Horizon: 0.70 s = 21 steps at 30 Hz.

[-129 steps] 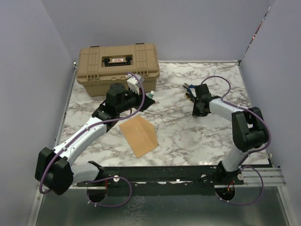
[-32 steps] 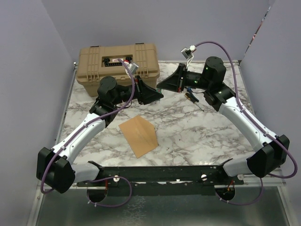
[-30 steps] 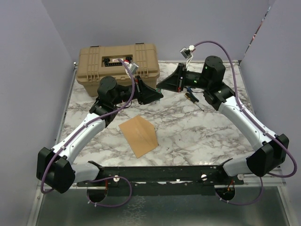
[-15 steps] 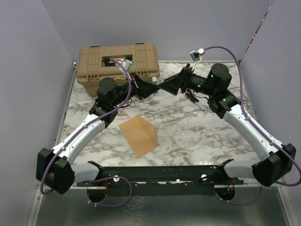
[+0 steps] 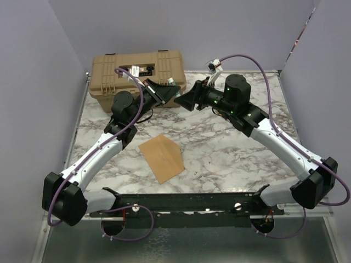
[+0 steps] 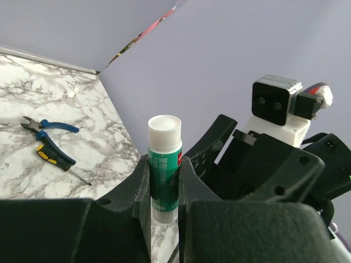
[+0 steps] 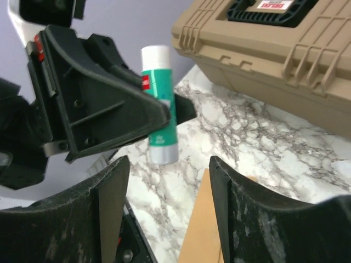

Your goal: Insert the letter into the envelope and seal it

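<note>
The left end effector (image 6: pixel 164 189) is clamped on a glue stick (image 6: pixel 164 142), held upright above the surface (image 5: pixel 219 148) in front of the tan case (image 5: pixel 109 82). The right end effector (image 5: pixel 185 100) faces it, fingers apart. The envelope (image 5: pixel 162 158) lies flat on the surface, nearer the arm bases. No separate letter can be made out.

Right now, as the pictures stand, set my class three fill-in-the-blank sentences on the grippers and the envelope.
1. The left gripper is shut on a green ___ with a white cap.
2. The right gripper faces it with its jaws ___.
3. The envelope lies on the table, touched by ___ gripper.
Missing words: glue stick; open; neither.
</note>
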Tool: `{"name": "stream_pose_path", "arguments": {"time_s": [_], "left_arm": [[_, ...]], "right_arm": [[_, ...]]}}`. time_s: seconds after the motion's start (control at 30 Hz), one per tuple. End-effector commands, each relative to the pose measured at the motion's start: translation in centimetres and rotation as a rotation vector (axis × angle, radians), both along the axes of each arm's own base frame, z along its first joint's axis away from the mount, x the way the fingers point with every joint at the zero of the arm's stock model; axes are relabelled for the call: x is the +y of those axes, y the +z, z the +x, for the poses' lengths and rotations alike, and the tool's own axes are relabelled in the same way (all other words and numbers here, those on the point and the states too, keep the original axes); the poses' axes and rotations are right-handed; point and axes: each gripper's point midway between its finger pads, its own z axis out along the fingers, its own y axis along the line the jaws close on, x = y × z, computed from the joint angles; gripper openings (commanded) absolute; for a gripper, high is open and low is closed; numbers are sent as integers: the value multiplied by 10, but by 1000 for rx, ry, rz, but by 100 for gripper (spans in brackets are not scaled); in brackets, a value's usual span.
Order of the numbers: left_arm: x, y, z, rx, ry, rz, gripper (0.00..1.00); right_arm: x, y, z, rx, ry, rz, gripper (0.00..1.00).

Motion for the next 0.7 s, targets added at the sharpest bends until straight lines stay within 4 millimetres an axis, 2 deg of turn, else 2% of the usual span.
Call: {"name": "stream_pose_path", "arguments": {"time_s": [0.0,0.2,0.3,0.37,0.5,0.67], "left_arm": [[6,35,-7,-42,6,-83,0],[4,39,-15,-57,-31,-79,0],[3,42,-18,-73,-44,-77,0],[2,48,-22,-108,-60,-70,0],[5,60,-34,-229,-88,-50,0],[11,88,-62,-442,-163,-77,0]], "right_arm": [[4,18,11,-43,-19,4,58],[19,31,8,-38,51,77,30],[26,35,0,-12,116,101,11],[29,37,-6,8,160,126,1],[20,50,-21,80,277,249,0],[-2,70,-36,143,444,404,0]]}}
